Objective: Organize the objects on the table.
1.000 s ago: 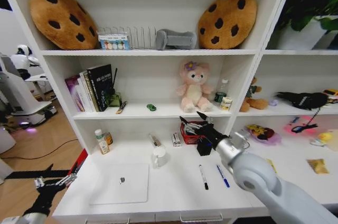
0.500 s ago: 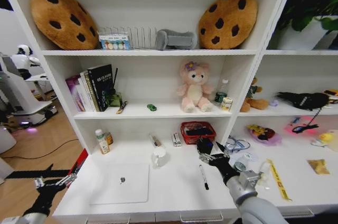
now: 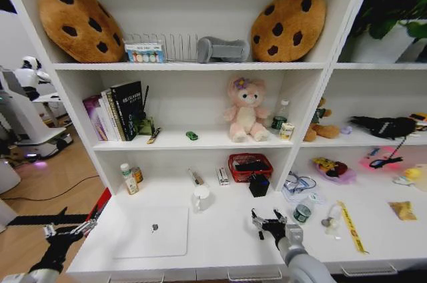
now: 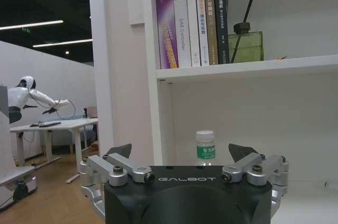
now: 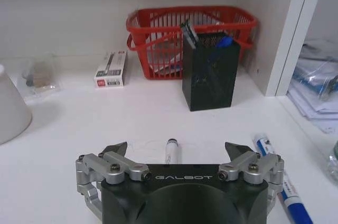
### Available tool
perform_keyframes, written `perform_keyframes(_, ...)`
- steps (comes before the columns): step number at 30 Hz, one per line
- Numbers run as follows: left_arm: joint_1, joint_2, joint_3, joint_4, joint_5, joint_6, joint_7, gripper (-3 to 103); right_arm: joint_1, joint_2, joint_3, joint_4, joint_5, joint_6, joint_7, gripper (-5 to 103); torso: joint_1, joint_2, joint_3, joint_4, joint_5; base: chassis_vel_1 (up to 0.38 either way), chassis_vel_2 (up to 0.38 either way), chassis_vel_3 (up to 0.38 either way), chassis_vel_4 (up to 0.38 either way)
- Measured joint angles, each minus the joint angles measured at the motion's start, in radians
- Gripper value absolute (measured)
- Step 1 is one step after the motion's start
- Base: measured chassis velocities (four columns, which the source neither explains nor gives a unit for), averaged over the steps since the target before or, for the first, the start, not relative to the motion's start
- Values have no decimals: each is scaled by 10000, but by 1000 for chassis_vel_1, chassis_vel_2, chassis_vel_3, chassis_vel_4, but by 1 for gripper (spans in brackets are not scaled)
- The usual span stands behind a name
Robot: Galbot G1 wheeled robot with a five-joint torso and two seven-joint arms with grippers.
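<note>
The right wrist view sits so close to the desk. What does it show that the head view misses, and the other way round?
Only the right wrist view shows a blue pen lying beside the right gripper and pens standing in the black pen holder. Only the head view shows the laptop, the green toy car on the shelf above, and the left gripper low beside the desk. Both show the red basket, the holder and the open right fingers over the black marker.

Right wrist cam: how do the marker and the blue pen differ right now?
The marker lies between the right end effector's open fingers; the blue pen lies outside them. The marker points straight at the black pen holder; the blue pen lies angled. Both rest flat on the table.
</note>
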Motion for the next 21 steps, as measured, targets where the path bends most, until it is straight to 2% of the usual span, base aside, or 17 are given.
perform_keyframes(10, 0, 0, 0, 0, 0, 0, 0, 100, 1052, -41, -683, -872, 797, -352, 45, 100, 0, 0, 0, 0, 0, 0, 0, 0, 0)
perform_keyframes(21, 0, 0, 0, 0, 0, -1, 0, 100, 1236, -39, -884, -1332, 706, -191, 17, 98, 0, 2, -1, -2, -4, 0, 0, 0, 0)
